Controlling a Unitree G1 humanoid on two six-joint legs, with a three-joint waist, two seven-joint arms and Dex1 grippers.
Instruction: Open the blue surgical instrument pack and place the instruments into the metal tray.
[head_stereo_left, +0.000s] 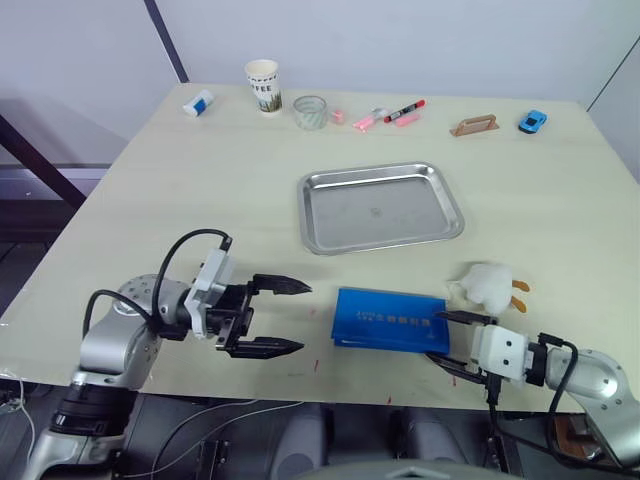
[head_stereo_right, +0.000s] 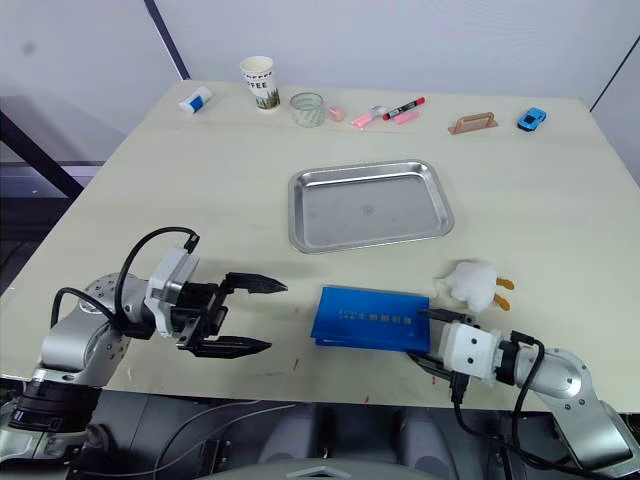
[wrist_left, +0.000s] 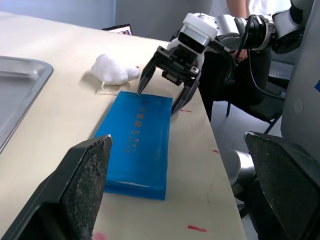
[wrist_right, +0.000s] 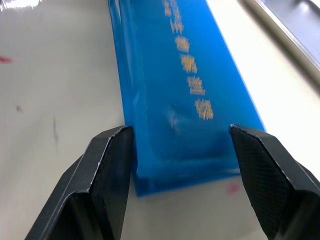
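The blue surgical instrument pack (head_stereo_left: 390, 320) lies closed and flat near the front edge of the table (head_stereo_left: 200, 200), its pale print facing up. The right gripper (head_stereo_left: 447, 340) is at the pack's right end with its fingers spread wide, one on each side of that end; the right wrist view shows one finger (wrist_right: 97, 175) just beside the pack's long edge and the other's tip over the corner at the other long edge. A white plush toy (head_stereo_left: 487, 283) sits just behind that gripper. The left gripper (head_stereo_left: 285, 317) hangs to the left of the pack, apart from it, fingers wide apart and pointing toward it. The metal tray (head_stereo_left: 381, 207) rests empty farther back, near the table's middle. Along the far edge stand a paper cup (head_stereo_left: 263, 86), a glass jar (head_stereo_left: 310, 112), a red marker (head_stereo_left: 405, 109), pink pens (head_stereo_left: 368, 121) and a small blue toy car (head_stereo_left: 532, 122).
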